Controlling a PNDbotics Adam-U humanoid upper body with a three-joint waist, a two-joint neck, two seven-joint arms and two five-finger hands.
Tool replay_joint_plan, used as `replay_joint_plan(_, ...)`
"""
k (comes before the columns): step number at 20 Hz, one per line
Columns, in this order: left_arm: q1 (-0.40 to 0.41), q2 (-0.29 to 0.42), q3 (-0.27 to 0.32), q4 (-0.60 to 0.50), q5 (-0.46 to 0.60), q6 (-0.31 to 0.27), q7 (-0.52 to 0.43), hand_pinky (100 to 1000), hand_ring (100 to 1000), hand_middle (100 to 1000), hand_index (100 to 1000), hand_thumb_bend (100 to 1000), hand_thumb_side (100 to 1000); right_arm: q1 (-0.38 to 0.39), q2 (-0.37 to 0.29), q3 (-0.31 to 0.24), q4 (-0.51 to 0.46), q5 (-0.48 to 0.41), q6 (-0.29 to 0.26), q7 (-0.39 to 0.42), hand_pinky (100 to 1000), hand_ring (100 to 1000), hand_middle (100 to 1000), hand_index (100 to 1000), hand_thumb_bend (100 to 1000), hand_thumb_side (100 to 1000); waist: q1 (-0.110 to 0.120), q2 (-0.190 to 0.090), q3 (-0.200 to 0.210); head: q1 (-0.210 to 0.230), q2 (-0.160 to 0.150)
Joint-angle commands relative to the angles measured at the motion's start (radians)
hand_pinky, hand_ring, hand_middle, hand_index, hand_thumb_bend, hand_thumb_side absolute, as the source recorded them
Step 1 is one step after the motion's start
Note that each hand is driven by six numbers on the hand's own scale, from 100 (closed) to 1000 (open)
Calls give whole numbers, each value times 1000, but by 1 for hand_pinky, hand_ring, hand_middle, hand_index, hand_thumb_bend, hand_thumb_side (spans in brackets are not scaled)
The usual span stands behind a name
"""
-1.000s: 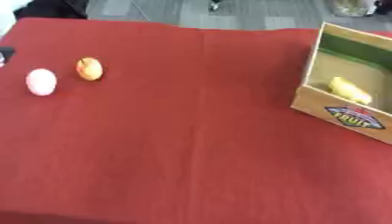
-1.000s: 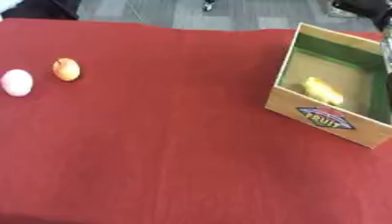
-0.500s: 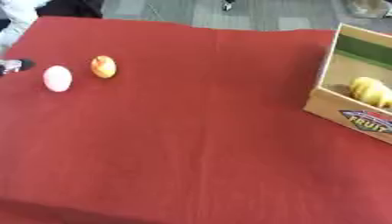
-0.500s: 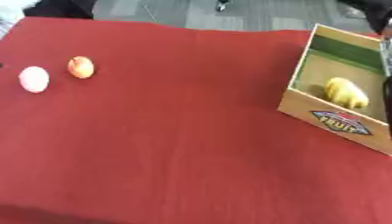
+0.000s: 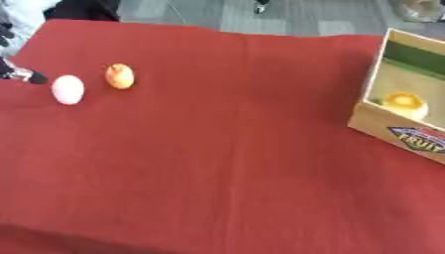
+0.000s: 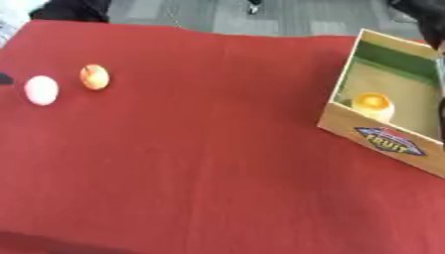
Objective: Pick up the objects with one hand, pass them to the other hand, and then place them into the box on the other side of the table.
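A pink egg-shaped object (image 5: 68, 90) lies on the red tablecloth (image 5: 217, 149) at the far left. An orange round object (image 5: 120, 76) sits just to its right. Only a small black and silver part of my left hand (image 5: 23, 75) shows at the left edge, a little left of the pink object and apart from it. An open cardboard box (image 6: 382, 140) with a fruit label stands at the right, and a yellow object (image 6: 373, 103) lies inside it. In the right eye view a dark shape in the upper right corner, above the box, looks like my right hand (image 6: 424, 12).
The table's far edge (image 5: 217, 29) runs along the top, with grey floor beyond. Dark clothing shows past the far left corner (image 5: 83, 9). A broad stretch of red cloth separates the two objects from the box.
The camera has swung left, so everything sits further right in the picture. A little more of my left hand shows at the left edge beside the pink object.
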Motion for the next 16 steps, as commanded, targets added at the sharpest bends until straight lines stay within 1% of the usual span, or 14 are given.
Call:
replay_joint_plan(1, -31, 20, 3, 38, -37, -7, -26, 845, 764, 727, 832, 880, 258, -16, -13, -10, -23, -1, 1, 0, 983, 1000, 765, 851, 100, 354, 7, -14, 1, 7, -7)
replay_joint_plan(4, -35, 18, 5, 46, -46, -13, -30, 845, 764, 727, 832, 880, 258, -16, -13, -10, -23, -1, 1, 0, 983, 1000, 765, 851, 100, 354, 7, -14, 2, 7, -7)
replay_joint_plan(5, -35, 11, 5, 47, -48, -14, -35, 849, 783, 744, 830, 854, 275, -14, -9, -10, -21, 0, 3, 1, 985, 1000, 762, 850, 100, 380, 5, -11, -1, 29, -5)
replay_joint_plan(6, -33, 2, -3, 61, -57, -6, -47, 849, 783, 744, 830, 854, 275, -15, -6, -9, -21, 2, 3, 2, 985, 1000, 762, 850, 100, 380, 5, -6, -5, 47, -8)
replay_joint_plan(7, -39, -5, -9, 82, -70, 7, -61, 851, 789, 748, 828, 844, 252, -14, -4, -9, -20, 5, 4, 3, 985, 1000, 762, 849, 100, 387, 5, -2, -6, 59, -8)
replay_joint_plan(8, -49, -13, -11, 107, -85, 22, -77, 851, 789, 748, 828, 844, 252, -13, -3, -9, -19, 8, 4, 4, 985, 1000, 762, 849, 100, 387, 5, -1, -7, 66, -7)
replay_joint_plan(9, -62, -21, -11, 133, -101, 38, -93, 852, 793, 751, 825, 829, 229, -11, -3, -9, -18, 11, 4, 4, 985, 1000, 761, 849, 100, 390, 5, 0, -8, 70, -7)
replay_joint_plan(12, -93, -46, -6, 213, -151, 76, -124, 850, 793, 750, 821, 809, 221, -5, -2, -11, -16, 14, 4, 4, 986, 1000, 761, 848, 100, 398, 5, 1, -7, 74, -6)
replay_joint_plan(14, -102, -63, 3, 251, -185, 75, -128, 847, 792, 749, 820, 802, 225, -3, -2, -12, -15, 16, 4, 4, 986, 1000, 760, 848, 100, 400, 4, 1, -7, 76, -7)
replay_joint_plan(16, -106, -80, 12, 276, -209, 70, -121, 842, 787, 743, 811, 777, 233, -1, -1, -12, -15, 17, 4, 4, 986, 1000, 759, 847, 100, 405, 3, 2, -7, 80, -7)
